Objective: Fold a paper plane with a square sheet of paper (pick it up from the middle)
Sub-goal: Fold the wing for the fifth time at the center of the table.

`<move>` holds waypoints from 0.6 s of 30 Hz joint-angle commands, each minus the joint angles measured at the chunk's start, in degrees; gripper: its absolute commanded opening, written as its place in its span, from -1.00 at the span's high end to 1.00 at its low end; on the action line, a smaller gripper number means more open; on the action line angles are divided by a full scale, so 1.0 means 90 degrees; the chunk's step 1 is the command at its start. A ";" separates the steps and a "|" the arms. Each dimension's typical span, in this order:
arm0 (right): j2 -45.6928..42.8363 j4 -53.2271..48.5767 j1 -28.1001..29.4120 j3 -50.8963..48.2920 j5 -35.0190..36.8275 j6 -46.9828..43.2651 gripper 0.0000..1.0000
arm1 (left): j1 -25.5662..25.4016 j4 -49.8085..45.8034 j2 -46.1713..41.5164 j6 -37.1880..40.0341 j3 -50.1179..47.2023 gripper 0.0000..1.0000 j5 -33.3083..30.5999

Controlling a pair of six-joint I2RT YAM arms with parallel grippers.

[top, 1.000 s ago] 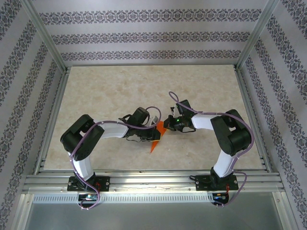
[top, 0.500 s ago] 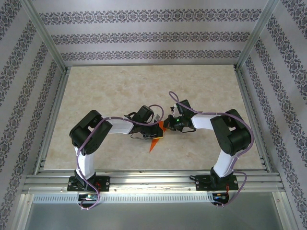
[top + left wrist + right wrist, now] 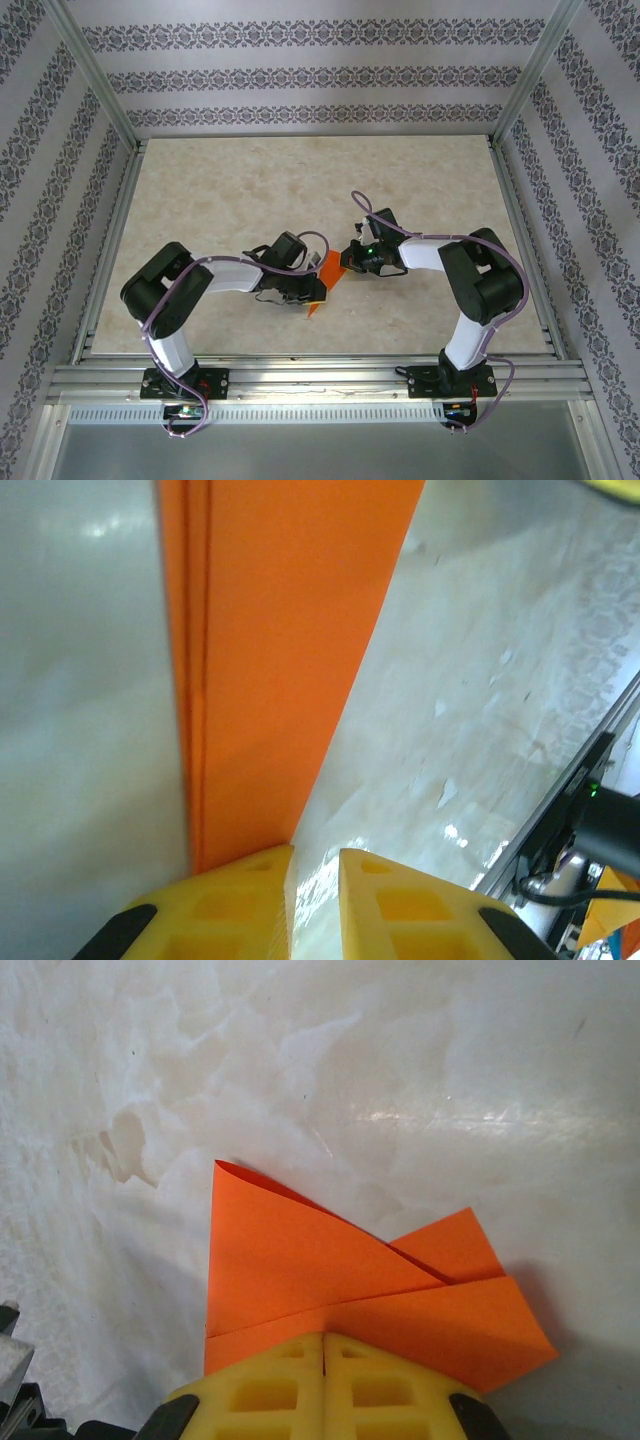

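Two pincers of mine meet over one piece of folded orange paper on the tabletop (image 3: 200,190), near its middle and a little toward the near edge.

Furthest left, seen from above, my left arm (image 3: 190,285) bends in low over the marbled surface. Its left pincer (image 3: 312,291) points right and sits on the near part of the paper plane (image 3: 327,274). In my left wrist view, the two yellow fingers (image 3: 240,900) stand slightly apart, and bare tabletop shows in the narrow gap between them. They clamp nothing. The paper runs away from them as a long orange strip with a straight layered fold line down its left side. Its near tip runs out of view under the left finger.

At the centre, the paper lies flat on the tabletop, with a narrow orange tip poking out toward the near edge below my left pincer.

To the right, my right pincer (image 3: 348,262) comes in from the other side. In my right wrist view, its yellow fingers (image 3: 270,1390) are pressed together with no gap, and the folded layers run in under their tips. I take it as closed on the paper. Two overlapping triangular flaps spread out ahead of them, one peak on the left and a smaller one on the right.

Furthest right, my right arm (image 3: 480,280) bends back to its base.
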 commanded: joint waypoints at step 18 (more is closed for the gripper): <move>0.0242 -0.0657 0.0110 0.0045 0.0556 0.0049 0.95 | 0.0051 -0.0849 -0.1617 0.0386 -0.0749 0.76 0.0082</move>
